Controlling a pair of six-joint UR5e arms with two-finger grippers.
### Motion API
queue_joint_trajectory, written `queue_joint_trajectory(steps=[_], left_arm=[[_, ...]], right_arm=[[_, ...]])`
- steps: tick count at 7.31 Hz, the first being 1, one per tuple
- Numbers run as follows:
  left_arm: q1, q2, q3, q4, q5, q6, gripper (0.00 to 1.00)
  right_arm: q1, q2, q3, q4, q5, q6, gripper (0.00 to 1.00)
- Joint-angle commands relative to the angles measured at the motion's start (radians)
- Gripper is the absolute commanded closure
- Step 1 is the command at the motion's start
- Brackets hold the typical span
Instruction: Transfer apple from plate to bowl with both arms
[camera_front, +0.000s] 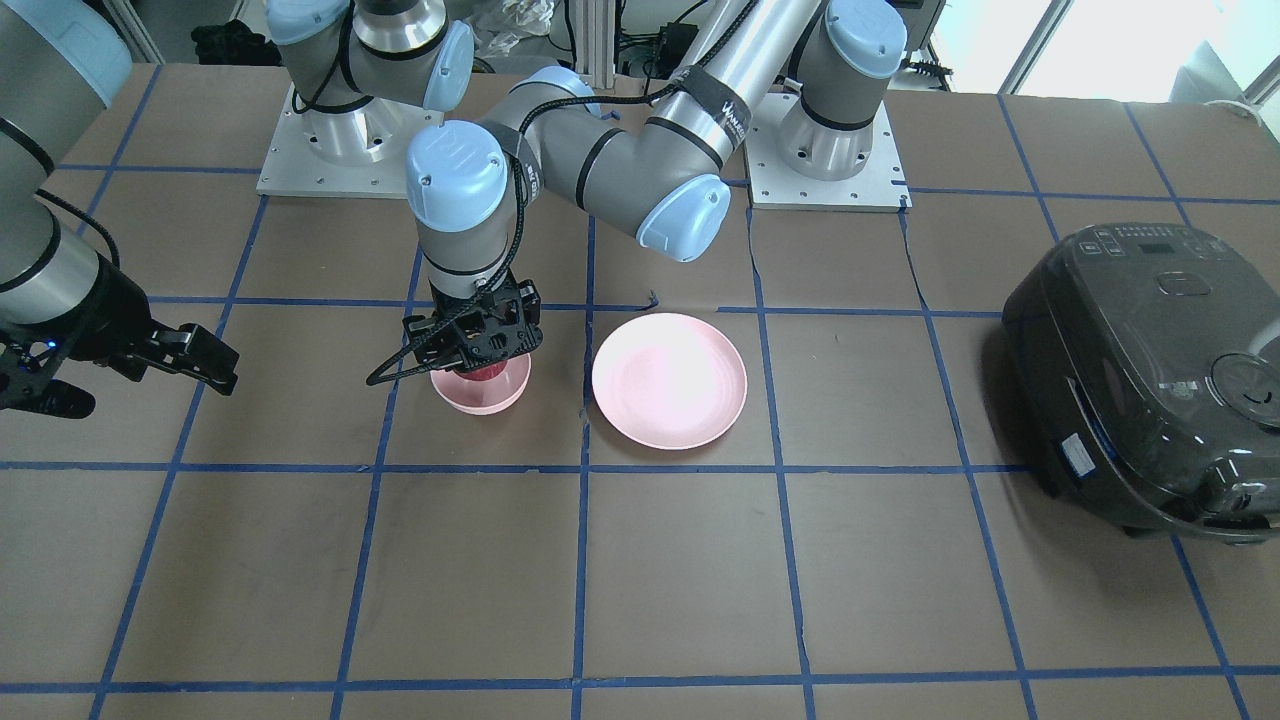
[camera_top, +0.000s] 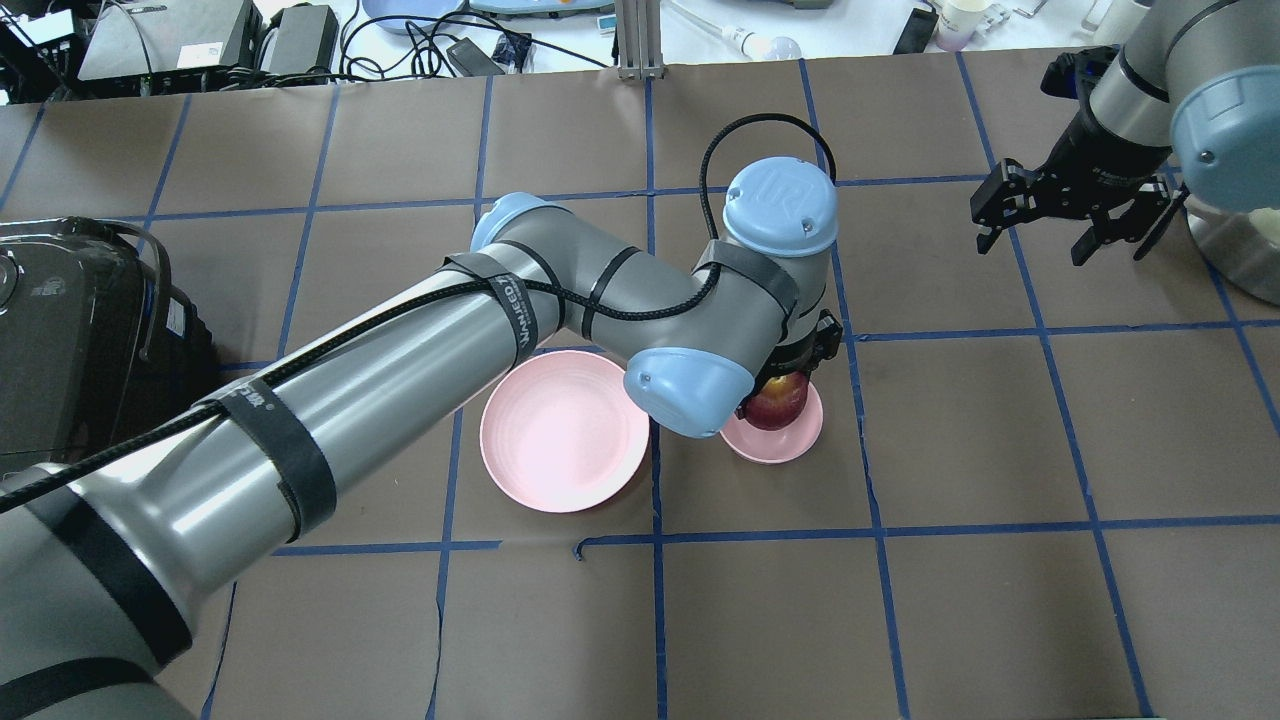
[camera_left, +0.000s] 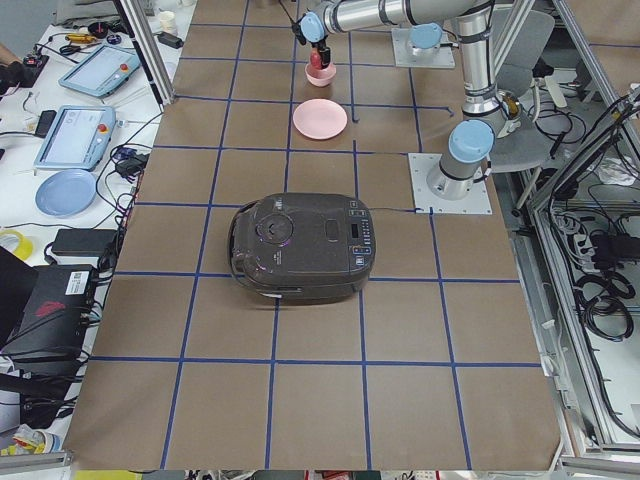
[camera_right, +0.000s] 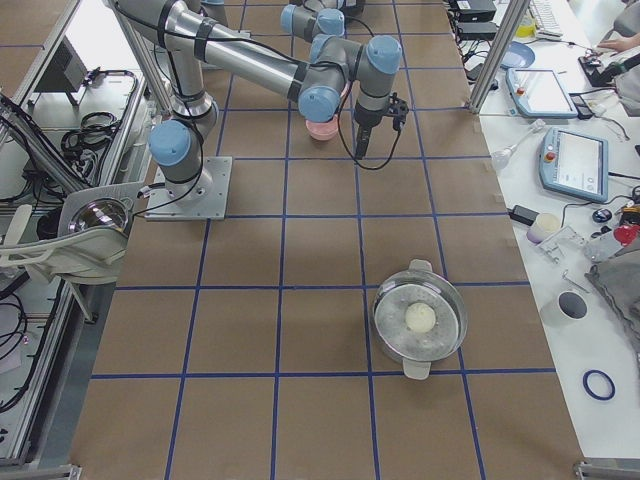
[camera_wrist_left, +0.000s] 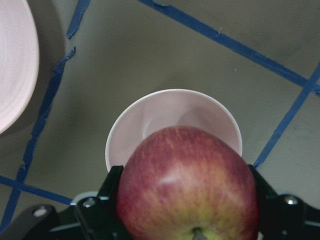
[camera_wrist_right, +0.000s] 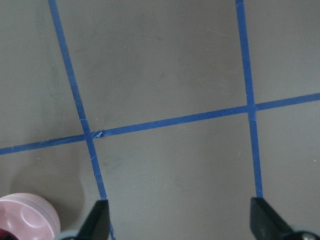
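The red apple (camera_wrist_left: 187, 185) sits between the fingers of my left gripper (camera_front: 485, 350), which is shut on it directly over the small pink bowl (camera_wrist_left: 150, 120). From the front, the apple (camera_front: 487, 372) is at about the height of the rim of the bowl (camera_front: 480, 395). From overhead, the apple (camera_top: 778, 400) shows under the left wrist, over the bowl (camera_top: 795, 440). The wide pink plate (camera_top: 565, 430) lies bare beside the bowl. My right gripper (camera_top: 1080, 235) is open and empty, well off to the right of the bowl.
A dark rice cooker (camera_front: 1140, 370) stands at the table end on my left, also seen from overhead (camera_top: 60, 330). The left arm's wrist hangs over part of the plate (camera_front: 668, 380). Blue tape lines grid the brown table.
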Motion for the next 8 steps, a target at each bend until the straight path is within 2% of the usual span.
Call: queue_joint_trajectory(steps=[1,5,6,7,8], left_arm=[[-0.002,-0.023,0.004,-0.002,-0.001,0.000,1.00],[-0.002,-0.035,-0.006,-0.012,-0.001,-0.002,1.00],[-0.002,-0.035,-0.003,-0.011,-0.001,-0.002,0.83],[-0.002,-0.035,-0.003,-0.003,-0.001,-0.002,0.01],[-0.002,-0.027,0.001,-0.003,-0.002,0.000,0.00]], right_arm=[[-0.001,-0.017,-0.002,-0.001,0.001,0.001,0.00],[0.001,-0.019,-0.004,-0.001,0.001,0.001,0.00],[0.001,-0.019,-0.007,-0.003,0.002,0.001,0.00],[0.001,-0.019,-0.008,-0.003,0.004,0.001,0.00],[0.001,-0.019,-0.016,-0.001,0.002,0.001,0.00]])
